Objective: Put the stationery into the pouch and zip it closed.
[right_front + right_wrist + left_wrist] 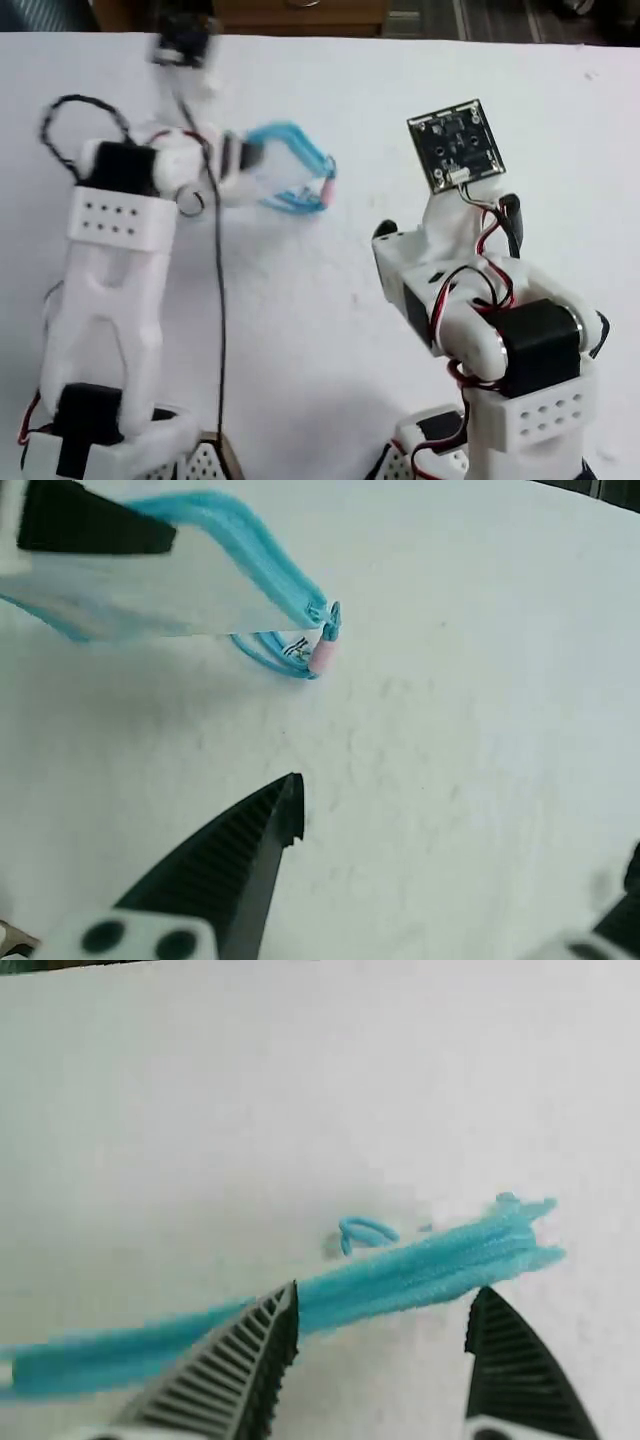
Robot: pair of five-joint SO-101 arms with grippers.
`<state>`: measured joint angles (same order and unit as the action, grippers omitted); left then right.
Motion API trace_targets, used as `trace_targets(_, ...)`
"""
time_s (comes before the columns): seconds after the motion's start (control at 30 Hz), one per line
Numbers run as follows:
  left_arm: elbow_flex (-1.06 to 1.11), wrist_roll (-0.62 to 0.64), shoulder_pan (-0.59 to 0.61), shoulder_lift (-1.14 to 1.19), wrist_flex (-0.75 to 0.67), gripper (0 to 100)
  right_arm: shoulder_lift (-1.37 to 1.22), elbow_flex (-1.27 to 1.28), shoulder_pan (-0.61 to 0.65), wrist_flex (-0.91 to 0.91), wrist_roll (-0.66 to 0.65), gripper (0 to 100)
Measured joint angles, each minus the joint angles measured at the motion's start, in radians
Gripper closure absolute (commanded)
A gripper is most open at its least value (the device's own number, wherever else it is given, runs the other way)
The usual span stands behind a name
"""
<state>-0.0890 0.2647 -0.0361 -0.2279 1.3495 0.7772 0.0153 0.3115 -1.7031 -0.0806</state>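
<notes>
I've got the left gripper (385, 1295) spread wide, its ribbed fingers (250, 1360) well apart. The pouch (430, 1260) lies across that gap, and I see a soft, fuzzy-looking blue zip edge. I can't tell whether either finger touches it. From the other arm the pouch is clear film with blue piping and a small pink tab (324, 656) at its corner. My right gripper (465, 830) gapes open too, near the tab end but apart from it, over the matte white table (480, 680).

The pouch (285, 165) is clear plastic edged in sky blue, with a small pink tab (322, 658) at the end farthest from the left claw (385, 1305). That claw and the right claw (465, 820) have black, finely ribbed fingers (240, 850). The table (400, 80) under them is plain white.
</notes>
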Motion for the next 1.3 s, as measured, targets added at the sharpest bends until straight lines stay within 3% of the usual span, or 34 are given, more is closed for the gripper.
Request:
trace_targets(0.1,-0.04,0.149,0.023,0.0,0.0,72,0.0,0.0,0.0,0.0,0.005,52.7)
trace_targets(0.3,-0.052,0.186,0.023,0.0,0.021,72,0.0,0.0,0.0,0.0,0.005,52.7)
trace_targets(0.53,-0.126,-0.015,0.025,-0.041,0.094,72,0.0,0.0,0.0,0.0,0.005,52.7)
trace_targets(0.97,-0.313,-0.043,0.021,-0.307,0.14,72,0.0,0.0,0.0,0.0,0.005,52.7)
trace_targets(1.3,0.054,-0.117,0.054,-0.239,0.066,72,0.0,0.0,0.0,0.0,0.005,52.7)
